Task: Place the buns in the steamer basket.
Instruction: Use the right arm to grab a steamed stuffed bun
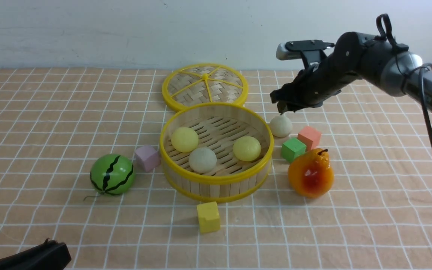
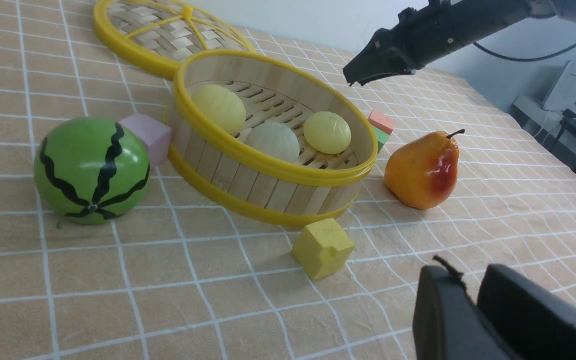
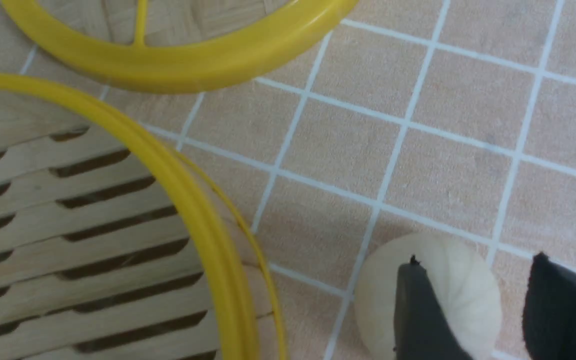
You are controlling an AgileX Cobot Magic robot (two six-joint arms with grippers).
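The steamer basket (image 1: 216, 187) stands mid-table and holds two pale yellow buns (image 1: 185, 139) (image 1: 246, 148) and one off-white bun (image 1: 202, 159). The other off-white bun (image 1: 280, 126) lies on the cloth just right of the basket. My right gripper (image 1: 281, 108) hovers just above it, open and empty. In the right wrist view the gripper (image 3: 475, 260) has its jaws apart, with this bun (image 3: 468, 290) below them and partly hidden by one finger. My left gripper (image 2: 468, 277) is partly open and empty, low at the front left (image 1: 51, 253).
The flat woven lid (image 1: 204, 85) lies behind the basket. A salmon cube (image 1: 309, 137), a green cube (image 1: 293, 149) and an orange pear (image 1: 311, 172) sit close to the loose bun. A watermelon toy (image 1: 112, 174), a pink cube (image 1: 147, 157) and a yellow cube (image 1: 208, 216) sit nearby.
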